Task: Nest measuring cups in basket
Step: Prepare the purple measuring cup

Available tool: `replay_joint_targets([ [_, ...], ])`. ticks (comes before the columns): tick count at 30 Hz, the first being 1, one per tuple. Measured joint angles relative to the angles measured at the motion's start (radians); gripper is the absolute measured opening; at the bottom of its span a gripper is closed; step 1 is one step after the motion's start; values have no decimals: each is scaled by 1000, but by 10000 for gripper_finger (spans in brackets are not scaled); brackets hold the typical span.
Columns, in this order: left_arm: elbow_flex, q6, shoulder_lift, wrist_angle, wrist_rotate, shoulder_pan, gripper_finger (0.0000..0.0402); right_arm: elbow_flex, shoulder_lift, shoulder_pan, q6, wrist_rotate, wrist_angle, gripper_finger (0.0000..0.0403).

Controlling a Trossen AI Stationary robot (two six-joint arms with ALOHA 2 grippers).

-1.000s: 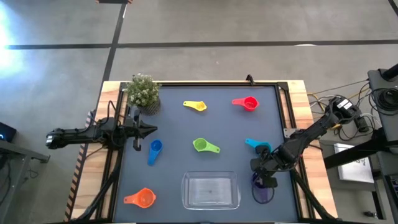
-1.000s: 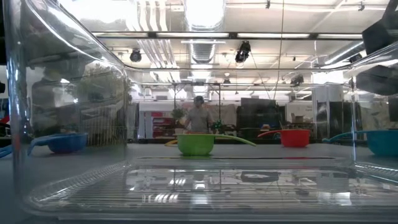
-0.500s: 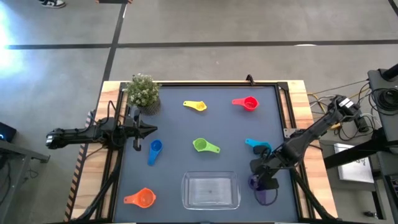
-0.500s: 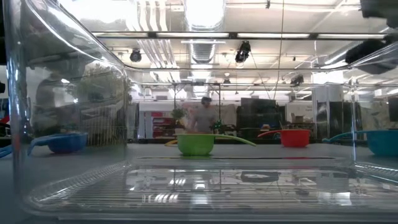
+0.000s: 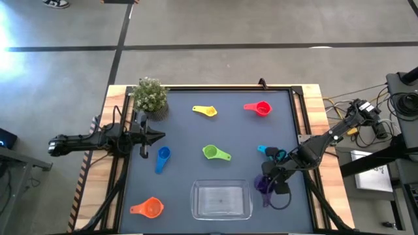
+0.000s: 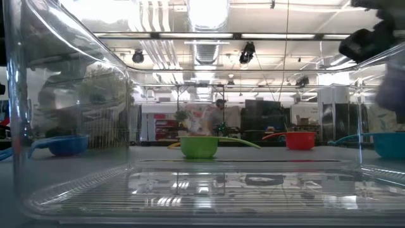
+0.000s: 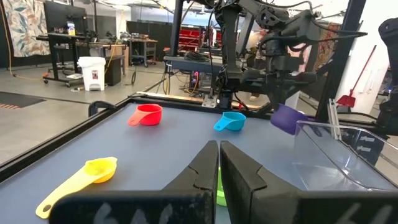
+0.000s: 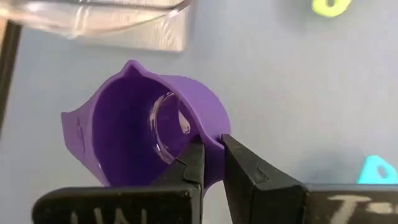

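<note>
My right gripper (image 5: 273,183) is shut on the purple measuring cup (image 5: 263,185) and holds it in the air just beside the right end of the clear basket (image 5: 194,200). The other cups rest bottom-down on the blue-grey table: yellow (image 5: 206,111), red (image 5: 260,108), green (image 5: 211,153), blue (image 5: 162,156), teal (image 5: 270,153), orange (image 5: 149,208). My left gripper (image 5: 160,136) waits shut and level at the table's left side, touching nothing. My right gripper pinches a purple part at the cup's rim (image 8: 211,152) between its two fingers, on the side of the cup nearest the gripper. The fingers slant down from the table's right. The cup is lifted clear and tipped, its open mouth (image 8: 134,134) turned toward the wrist camera.
A small potted plant (image 5: 151,96) stands at the far left corner. A raised black frame (image 5: 302,124) borders the table. The low view looks through the basket's clear wall (image 6: 69,95). People move in the room beyond the table.
My right gripper has risen and moved a little toward the table's left, to the basket's right end, still shut. The purple cup has come up off the table with it and now hangs tipped, clear of the surface.
</note>
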Motion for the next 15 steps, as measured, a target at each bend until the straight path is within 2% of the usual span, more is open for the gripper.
replay_joint_targets([
  [7, 0, 0, 0, 0, 0, 0, 0, 41, -55, -123, -100, -19, -75, 22],
  [15, 0, 0, 0, 0, 0, 0, 0, 159, -66, -299, -259, -18, -107, 22],
])
